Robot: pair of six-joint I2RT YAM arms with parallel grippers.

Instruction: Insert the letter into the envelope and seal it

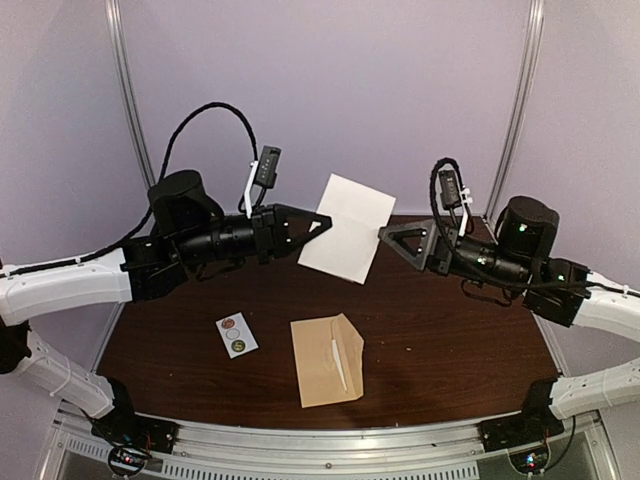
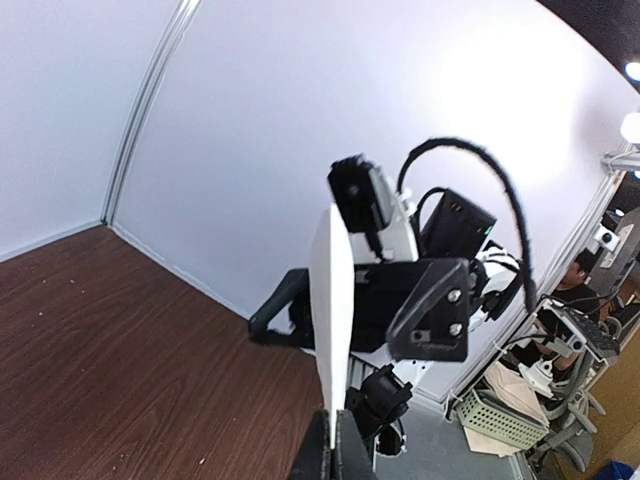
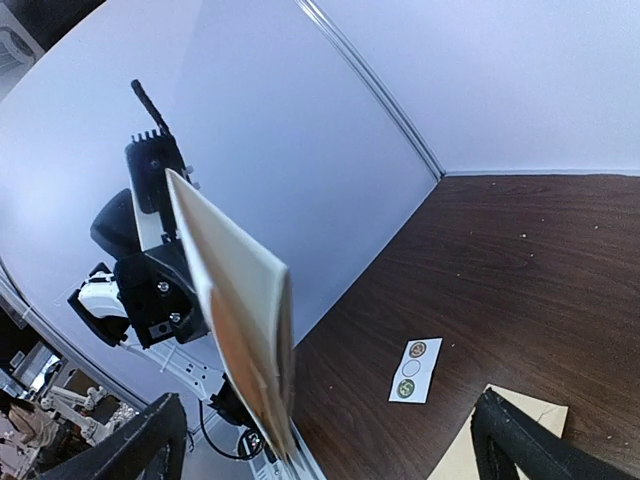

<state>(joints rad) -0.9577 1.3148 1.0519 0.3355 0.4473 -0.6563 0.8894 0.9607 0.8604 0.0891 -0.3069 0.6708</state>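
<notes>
Envelope [image 1: 326, 362] lay flat, tan kraft with a pale strip showing; your left gripper [image 1: 323, 224] pinched the white letter [image 1: 350, 230] aloft, your right gripper [image 1: 383, 237] stood spread wide beside it.

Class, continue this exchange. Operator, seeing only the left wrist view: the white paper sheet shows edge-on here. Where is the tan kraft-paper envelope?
Observer: The tan kraft-paper envelope lies flat on the dark wooden table, nearer the arm bases than the raised white paper sheet.
Operator: Is the right tool gripping the sheet?
Observer: No, it stands open by the sheet's right edge.
Operator: Anything beside the envelope?
Observer: A small white sticker card with round dots, to its left.
</notes>
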